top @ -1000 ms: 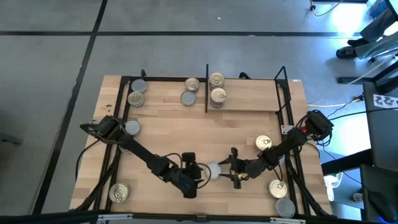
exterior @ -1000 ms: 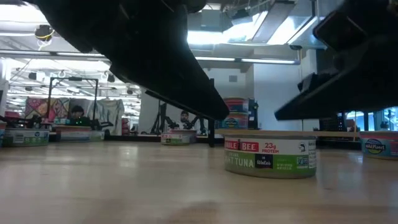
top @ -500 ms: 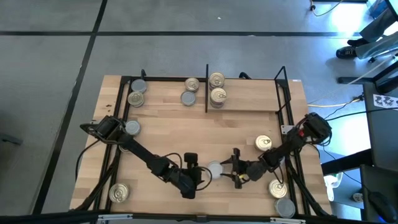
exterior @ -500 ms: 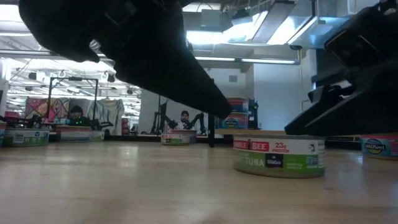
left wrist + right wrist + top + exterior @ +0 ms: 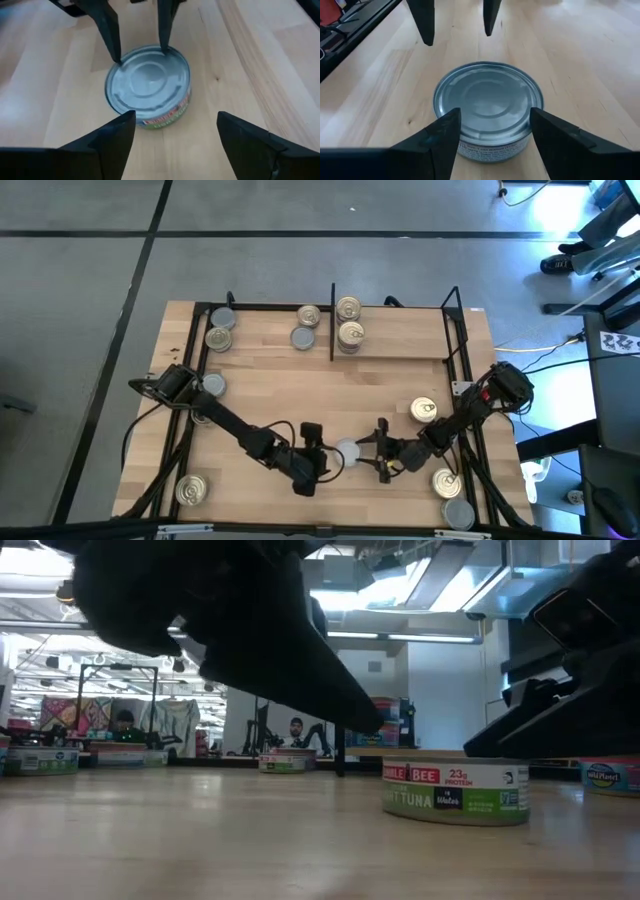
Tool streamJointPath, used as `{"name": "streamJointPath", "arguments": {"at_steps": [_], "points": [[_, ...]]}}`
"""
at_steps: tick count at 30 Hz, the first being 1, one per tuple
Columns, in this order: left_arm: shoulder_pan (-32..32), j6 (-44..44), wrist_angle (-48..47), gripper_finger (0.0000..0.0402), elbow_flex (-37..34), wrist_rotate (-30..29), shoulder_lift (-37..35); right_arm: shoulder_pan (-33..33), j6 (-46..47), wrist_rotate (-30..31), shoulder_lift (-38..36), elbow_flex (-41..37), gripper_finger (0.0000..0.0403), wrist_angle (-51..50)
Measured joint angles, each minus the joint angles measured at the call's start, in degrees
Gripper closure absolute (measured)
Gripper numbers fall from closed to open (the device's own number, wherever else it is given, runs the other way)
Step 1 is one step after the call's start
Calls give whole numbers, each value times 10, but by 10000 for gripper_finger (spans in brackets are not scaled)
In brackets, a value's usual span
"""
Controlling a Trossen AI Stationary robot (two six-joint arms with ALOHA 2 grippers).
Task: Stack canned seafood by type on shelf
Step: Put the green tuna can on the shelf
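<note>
A grey-lidded tuna tin (image 5: 347,452) stands on its base on the wooden tabletop near the front edge, between my two grippers. My left gripper (image 5: 328,455) is open just to its left; in the right wrist view its fingers (image 5: 427,30) end short of the tin (image 5: 487,100). My right gripper (image 5: 372,453) is open at the tin's right side, with its fingertips (image 5: 117,57) at the lid's rim. The shelf (image 5: 400,348) lies at the far edge with a black divider (image 5: 332,320). Gold-lidded tins (image 5: 350,335) sit to the divider's right and mixed tins (image 5: 303,337) to its left. My right gripper reaches from the table's right, slanting down, and its fingertips (image 5: 164,49) stand at the rim of the tin's lid (image 5: 150,52) on the side toward that arm. I cannot tell whether they touch it. The tin sits flat on the table.
Loose tins lie on the table at the left (image 5: 213,385), front left (image 5: 190,490), right (image 5: 424,410) and front right (image 5: 447,483). Black frame bars (image 5: 462,350) run along both sides. Bare wood lies between the grippers and the shelf.
The tin has slid a little along the table toward the right edge, staying flat. My left gripper has rolled about its own axis beside it. My right gripper has come down slightly toward the tin.
</note>
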Motion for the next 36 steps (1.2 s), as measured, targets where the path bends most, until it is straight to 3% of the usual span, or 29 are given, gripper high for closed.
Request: {"name": "streamJointPath", "arguments": {"at_steps": [12, 21, 36], "points": [[0, 41, 31, 119, 0, 0, 0, 4, 2, 23, 39, 0, 166, 46], [0, 49, 29, 119, 0, 0, 0, 23, 22, 88, 46, -14, 166, 49], [0, 49, 29, 119, 0, 0, 0, 27, 19, 96, 61, -29, 166, 92]]}}
